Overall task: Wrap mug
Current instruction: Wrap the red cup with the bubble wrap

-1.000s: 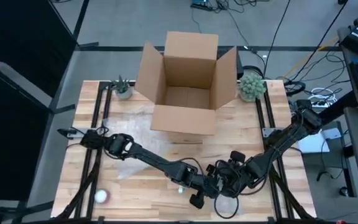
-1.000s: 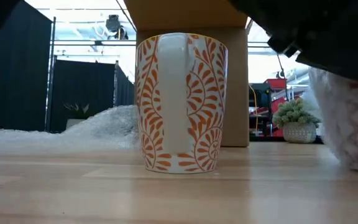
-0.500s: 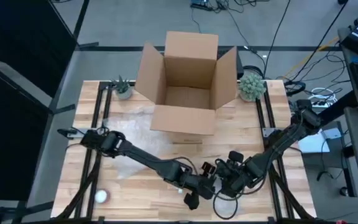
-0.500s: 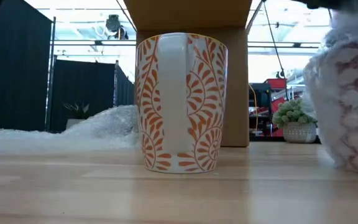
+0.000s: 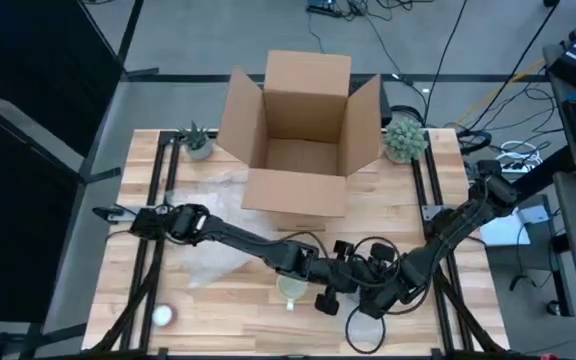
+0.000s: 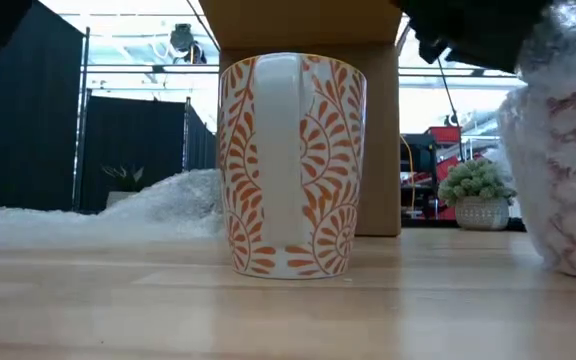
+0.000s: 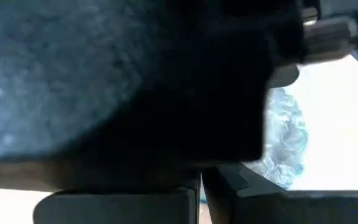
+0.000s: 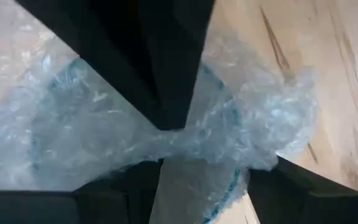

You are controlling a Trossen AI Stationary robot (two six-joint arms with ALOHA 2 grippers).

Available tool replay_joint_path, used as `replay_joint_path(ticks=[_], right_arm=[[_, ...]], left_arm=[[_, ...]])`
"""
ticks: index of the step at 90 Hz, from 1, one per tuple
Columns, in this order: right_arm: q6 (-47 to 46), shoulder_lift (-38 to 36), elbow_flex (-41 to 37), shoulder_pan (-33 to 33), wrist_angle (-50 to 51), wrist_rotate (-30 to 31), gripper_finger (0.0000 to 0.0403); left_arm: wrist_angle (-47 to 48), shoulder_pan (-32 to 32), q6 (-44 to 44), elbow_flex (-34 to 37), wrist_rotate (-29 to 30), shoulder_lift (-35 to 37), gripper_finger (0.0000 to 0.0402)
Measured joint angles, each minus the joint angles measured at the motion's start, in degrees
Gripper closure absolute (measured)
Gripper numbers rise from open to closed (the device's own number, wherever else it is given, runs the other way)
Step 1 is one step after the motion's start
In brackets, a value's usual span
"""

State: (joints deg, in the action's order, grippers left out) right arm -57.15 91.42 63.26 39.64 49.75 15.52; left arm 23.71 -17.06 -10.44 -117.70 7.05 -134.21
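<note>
**Wrapped mug at the right: fragile inside, slippery outside**

The mug with the red pattern [image 6: 568, 170] stands at the right edge of the low view, already covered in bubble wrap [image 8: 73, 137]. I judge it stiff and breakable, with a soft, sliding cover, so take hold on the gathered wrap and not on the body. Your right gripper [image 8: 162, 143] is clenched on a twisted bunch of this wrap. The left gripper [image 5: 326, 295] is just beside it, lower centre of the high view; if it holds something, I cannot tell. An unwrapped orange mug [image 6: 292, 165] stands near.
</note>
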Motion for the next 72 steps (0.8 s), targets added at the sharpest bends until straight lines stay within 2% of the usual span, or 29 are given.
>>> replay_joint_path(ticks=[13,37,46,59,72], right_arm=[[0.2,-0.1,0.5,0.0,0.9,-2.8,0.0204],[-0.7,-0.8,7.1,1.7,10.3,-6.6,0.0204],[-0.6,-0.9,9.7,3.3,14.9,-6.3,0.0204],[-0.7,-2.0,13.0,5.4,17.8,-2.7,0.0204],[-0.7,-2.2,13.1,6.5,14.7,-0.9,0.0204]], left_arm=[[-0.1,-0.3,0.0,-0.1,-0.5,-1.6,0.0402],[-1.7,-0.6,-0.6,-0.4,-0.2,-2.1,0.0402],[-1.8,-0.7,-0.4,-0.3,-0.3,-2.1,0.0402],[-0.6,-0.6,-0.4,-0.1,-0.5,-2.5,0.0401],[-0.7,-0.6,-0.4,0.0,-0.3,-2.5,0.0401]])
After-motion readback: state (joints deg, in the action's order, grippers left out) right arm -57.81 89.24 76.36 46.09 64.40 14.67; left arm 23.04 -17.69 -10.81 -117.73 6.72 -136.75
